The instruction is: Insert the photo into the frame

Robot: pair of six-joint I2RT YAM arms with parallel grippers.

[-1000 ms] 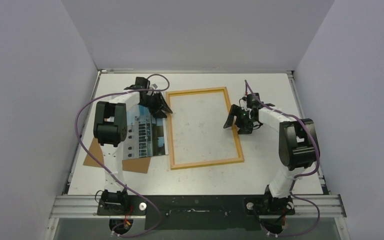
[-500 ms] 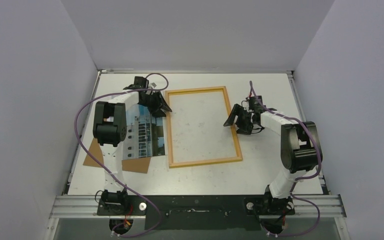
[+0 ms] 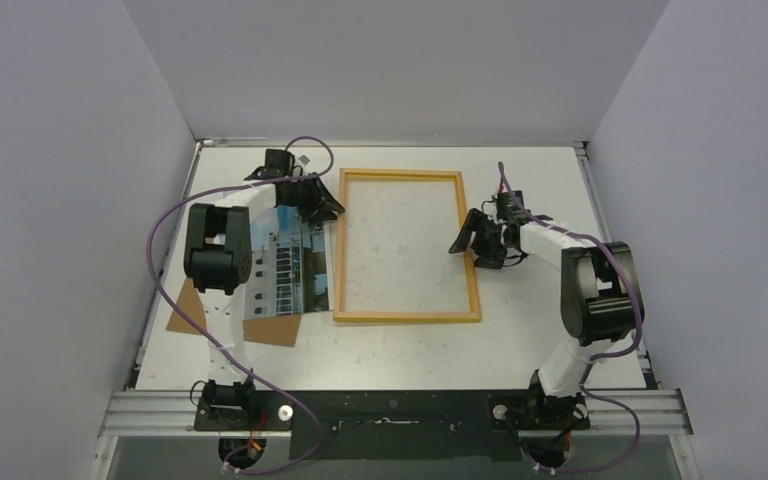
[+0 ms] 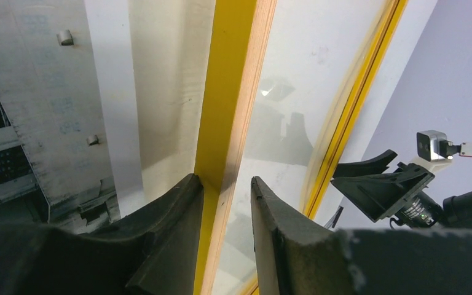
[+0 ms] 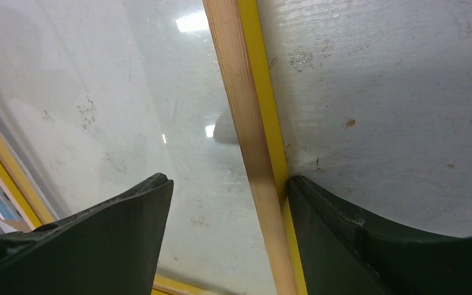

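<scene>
The frame (image 3: 407,246) lies flat mid-table with its light wood back up and its sides square to the table. My left gripper (image 3: 321,204) is open and straddles the upper part of the frame's left rail (image 4: 230,92). In the left wrist view the gripper (image 4: 224,179) has its left finger against the yellow edge and the other finger clear of the rail. My right gripper (image 3: 474,241) is open over the right rail (image 5: 246,110). In the right wrist view the gripper (image 5: 230,179) has its outer finger touching the rail. The photo (image 3: 285,270) lies picture side up, left of the frame.
The brown backing board (image 3: 192,308) lies under the photo, sticking out at its near left. White walls close the table on the left, back and right. The arm bases stand on the black rail (image 3: 390,410) at the near edge. The left arm's cable loops over the table's left side.
The frame has turned from a skewed lie to square with the table, and its far left corner moved back. The left gripper moved back with it. The right gripper barely moved.
</scene>
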